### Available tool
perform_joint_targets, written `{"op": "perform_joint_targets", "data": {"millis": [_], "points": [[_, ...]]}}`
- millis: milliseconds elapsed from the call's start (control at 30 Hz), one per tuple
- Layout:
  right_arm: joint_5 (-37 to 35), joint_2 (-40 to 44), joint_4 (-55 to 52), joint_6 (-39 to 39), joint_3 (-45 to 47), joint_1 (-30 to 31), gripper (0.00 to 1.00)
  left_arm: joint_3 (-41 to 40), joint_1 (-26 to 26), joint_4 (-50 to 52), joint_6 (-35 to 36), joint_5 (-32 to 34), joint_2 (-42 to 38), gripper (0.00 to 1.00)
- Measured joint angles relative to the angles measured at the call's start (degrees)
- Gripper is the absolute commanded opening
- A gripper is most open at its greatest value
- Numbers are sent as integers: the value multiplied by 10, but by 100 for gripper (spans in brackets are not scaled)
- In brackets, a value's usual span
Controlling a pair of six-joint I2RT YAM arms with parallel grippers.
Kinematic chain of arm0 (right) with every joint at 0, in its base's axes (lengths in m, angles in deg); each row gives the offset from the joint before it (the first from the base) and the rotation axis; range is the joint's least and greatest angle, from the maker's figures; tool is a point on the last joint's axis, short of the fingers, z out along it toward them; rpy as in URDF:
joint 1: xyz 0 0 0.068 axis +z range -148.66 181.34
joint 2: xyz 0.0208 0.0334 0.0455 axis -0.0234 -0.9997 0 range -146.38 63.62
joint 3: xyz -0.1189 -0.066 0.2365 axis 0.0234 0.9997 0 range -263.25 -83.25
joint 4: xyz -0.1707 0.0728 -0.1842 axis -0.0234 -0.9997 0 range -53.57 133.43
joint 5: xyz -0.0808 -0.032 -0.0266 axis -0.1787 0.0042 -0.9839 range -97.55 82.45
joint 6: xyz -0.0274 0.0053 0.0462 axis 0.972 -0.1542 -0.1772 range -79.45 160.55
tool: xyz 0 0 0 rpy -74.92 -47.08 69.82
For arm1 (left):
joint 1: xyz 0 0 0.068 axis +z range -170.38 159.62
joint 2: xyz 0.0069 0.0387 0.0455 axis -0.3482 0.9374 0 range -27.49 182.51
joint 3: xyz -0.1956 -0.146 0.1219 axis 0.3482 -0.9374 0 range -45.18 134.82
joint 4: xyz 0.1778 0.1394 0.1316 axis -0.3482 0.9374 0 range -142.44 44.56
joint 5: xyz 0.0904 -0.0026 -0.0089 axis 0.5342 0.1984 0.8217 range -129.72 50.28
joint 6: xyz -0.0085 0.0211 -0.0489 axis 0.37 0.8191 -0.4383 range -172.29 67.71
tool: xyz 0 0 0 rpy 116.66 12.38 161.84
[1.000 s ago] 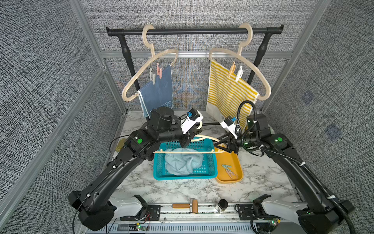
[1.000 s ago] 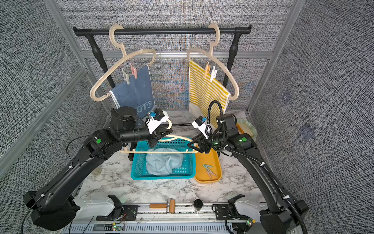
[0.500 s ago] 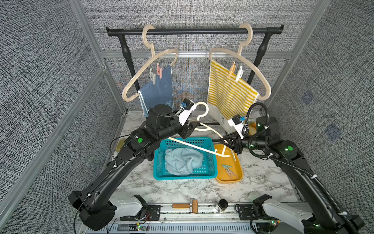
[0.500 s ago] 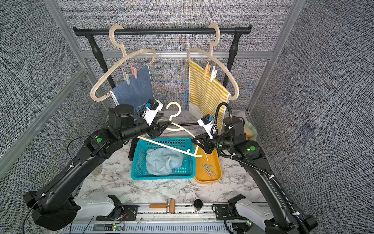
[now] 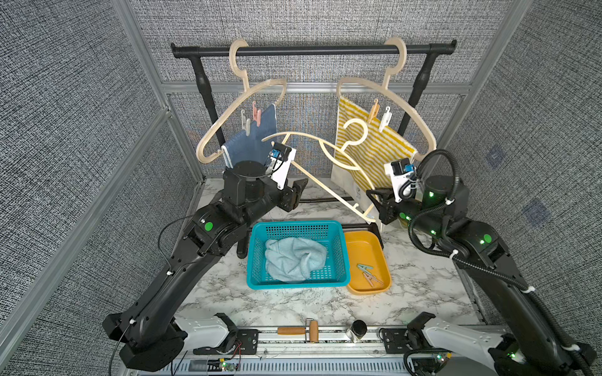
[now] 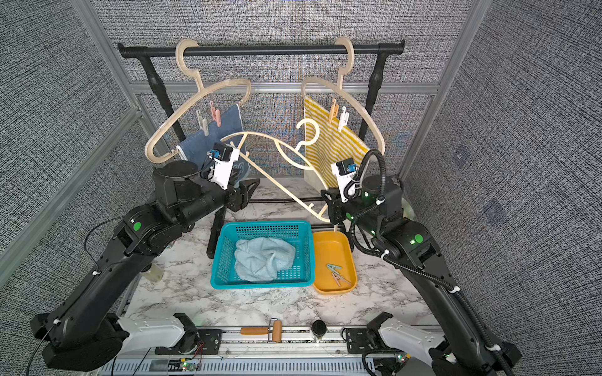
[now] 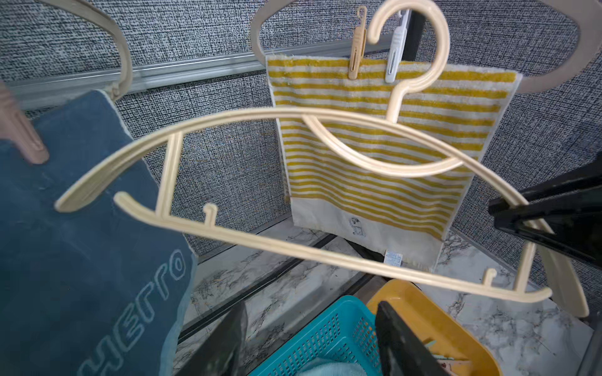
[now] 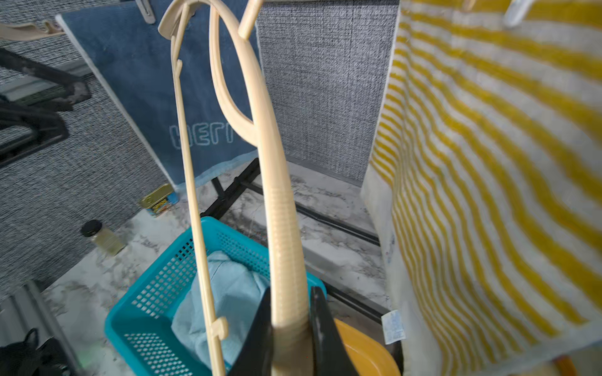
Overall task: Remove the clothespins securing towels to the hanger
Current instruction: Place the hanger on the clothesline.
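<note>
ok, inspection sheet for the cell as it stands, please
Surface: white marbled tabletop, no spills seen.
Job's things: dark blue towel pinned by pink clothespin and beige clothespin; yellow-striped towel by orange clothespin and white clothespin; aqua terry towel in teal mesh basket; two loose clothespins in orange tray.
Clutter: wooden-handled roller, black-lidded jar at front edge.
Grippers: left gripper open, empty; right gripper shut on bare cream plastic hanger.
Cables: black corrugated hose loops over right arm; thin black wire loops off left arm.
Surroundings: grey woven wall panels, black clothes rail.

Loose hanger aslant across the gap between blue towel and striped towel (room above basket seemingly free).
</note>
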Motion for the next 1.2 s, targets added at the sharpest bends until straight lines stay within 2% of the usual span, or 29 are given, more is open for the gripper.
{"op": "perform_joint_targets", "data": {"millis": [300, 500, 900, 1200], "points": [[-288, -136, 43, 92, -152, 106, 0, -33, 0, 1, -22, 5, -22, 63], [-398, -219, 78, 141, -252, 113, 0, -59, 0, -3, -26, 5, -42, 63], [-449, -310, 110, 176, -400, 108, 0, -88, 0, -33, -26, -3, -62, 62], [-445, -384, 47, 162, -495, 83, 0, -115, 0, -48, -26, -16, -76, 62]]}}
